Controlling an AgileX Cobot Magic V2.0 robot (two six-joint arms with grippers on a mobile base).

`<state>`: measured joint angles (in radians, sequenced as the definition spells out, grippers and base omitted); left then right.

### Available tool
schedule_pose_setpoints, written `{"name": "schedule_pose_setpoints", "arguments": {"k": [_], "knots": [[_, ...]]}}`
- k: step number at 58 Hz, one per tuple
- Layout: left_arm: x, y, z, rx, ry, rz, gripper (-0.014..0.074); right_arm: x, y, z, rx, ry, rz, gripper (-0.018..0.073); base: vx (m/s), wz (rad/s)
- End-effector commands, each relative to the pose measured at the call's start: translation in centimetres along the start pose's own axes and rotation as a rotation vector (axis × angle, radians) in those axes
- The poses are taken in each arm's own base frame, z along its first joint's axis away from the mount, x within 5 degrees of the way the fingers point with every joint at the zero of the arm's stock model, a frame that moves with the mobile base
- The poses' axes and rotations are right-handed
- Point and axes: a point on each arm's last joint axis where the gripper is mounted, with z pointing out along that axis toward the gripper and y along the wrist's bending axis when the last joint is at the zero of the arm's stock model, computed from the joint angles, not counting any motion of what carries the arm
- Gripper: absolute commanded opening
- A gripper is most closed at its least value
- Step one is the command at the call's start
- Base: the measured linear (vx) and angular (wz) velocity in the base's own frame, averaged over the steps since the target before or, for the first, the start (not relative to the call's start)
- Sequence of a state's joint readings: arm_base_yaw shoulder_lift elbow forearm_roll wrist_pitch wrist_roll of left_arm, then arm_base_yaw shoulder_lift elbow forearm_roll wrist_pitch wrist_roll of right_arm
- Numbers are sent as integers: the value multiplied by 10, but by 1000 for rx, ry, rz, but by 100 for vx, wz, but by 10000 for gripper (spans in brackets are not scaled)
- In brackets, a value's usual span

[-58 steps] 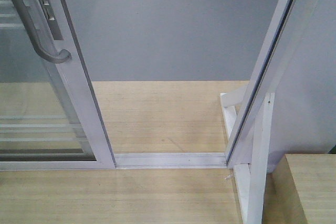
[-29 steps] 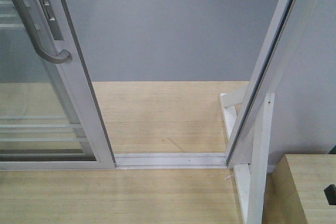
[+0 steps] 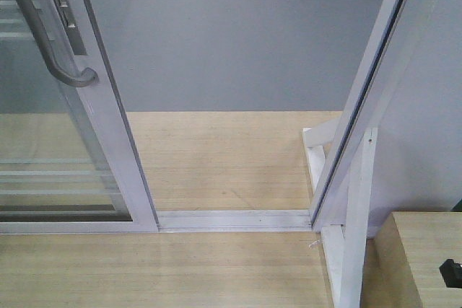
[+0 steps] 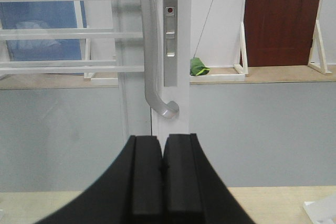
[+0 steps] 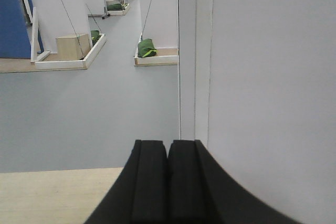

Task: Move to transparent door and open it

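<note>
The transparent door [image 3: 108, 120] stands at the left of the front view, slid aside, with its curved grey handle [image 3: 50, 48] and thin white bars behind the glass. An open gap lies between it and the white post [image 3: 375, 91]. In the left wrist view my left gripper [image 4: 163, 142] is shut and empty, just below and in front of the handle's lower end [image 4: 165, 109] and the door's white frame [image 4: 181, 51]. My right gripper [image 5: 168, 145] is shut and empty, facing the white post [image 5: 194, 51].
A white floor track [image 3: 231, 218] crosses the gap. A white brace [image 3: 357, 214] props the post. A wooden box [image 3: 422, 250] sits at the lower right, with a small black part [image 3: 450, 272] over it. Beyond is grey floor, with green bags [image 5: 147, 48] on platforms.
A small black part has come into the front view at the lower right edge and crept slightly left. The door and post have not moved.
</note>
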<state>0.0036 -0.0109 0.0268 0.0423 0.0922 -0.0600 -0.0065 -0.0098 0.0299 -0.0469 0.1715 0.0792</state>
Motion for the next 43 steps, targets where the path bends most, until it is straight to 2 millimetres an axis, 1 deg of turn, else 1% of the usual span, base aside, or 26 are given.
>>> {"name": "schedule_pose_setpoints", "arguments": {"k": [1, 43], "knots": [[3, -1, 0, 10, -61, -9, -6, -3, 0, 0, -5, -80, -6, -8, 0, 0], [3, -1, 0, 10, -61, -9, -6, -3, 0, 0, -5, -80, -6, -8, 0, 0]]}}
